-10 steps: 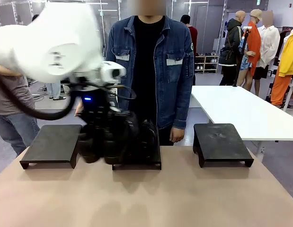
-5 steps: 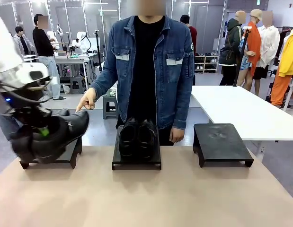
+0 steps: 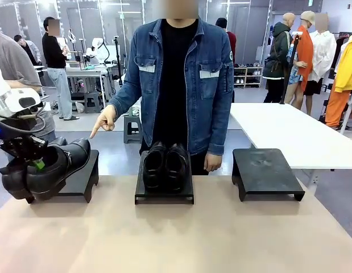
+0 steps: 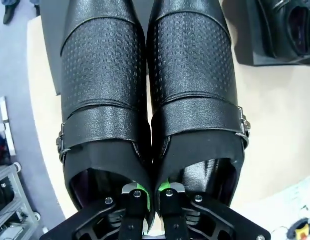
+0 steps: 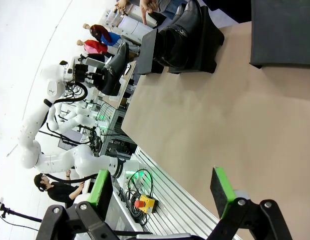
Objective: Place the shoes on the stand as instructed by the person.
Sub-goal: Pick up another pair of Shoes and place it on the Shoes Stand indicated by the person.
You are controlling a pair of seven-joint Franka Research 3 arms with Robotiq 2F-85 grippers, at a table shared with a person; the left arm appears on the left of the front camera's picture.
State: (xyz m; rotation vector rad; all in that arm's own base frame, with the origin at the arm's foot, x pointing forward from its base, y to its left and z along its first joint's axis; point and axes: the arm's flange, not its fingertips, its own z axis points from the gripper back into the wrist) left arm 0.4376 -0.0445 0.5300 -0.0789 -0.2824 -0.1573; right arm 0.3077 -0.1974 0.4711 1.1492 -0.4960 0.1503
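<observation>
My left gripper [image 3: 38, 164] is shut on a pair of glossy black shoes [image 3: 48, 169], pinching their inner sides together. It holds them tilted, toes up, at the front left of the left stand [image 3: 79, 173]. In the left wrist view the fingers [image 4: 136, 197] grip both shoes [image 4: 149, 90] at the heel openings. A second pair [image 3: 164, 165] sits on the middle stand [image 3: 164, 196]. The person [image 3: 181, 85] in the denim jacket points a finger [image 3: 96, 129] down toward the left stand. My right gripper [image 5: 160, 192] is open above the table, holding nothing.
The right stand [image 3: 266, 170] is bare. A white table [image 3: 289, 131] stands behind it on the right. The tan tabletop [image 3: 176, 239] lies open in front of the stands. Other people stand in the background at left and right.
My left arm has swung from in front of the middle stand over to the left stand, carrying the pair, and has sunk a little lower. The person's pointing hand stays out.
</observation>
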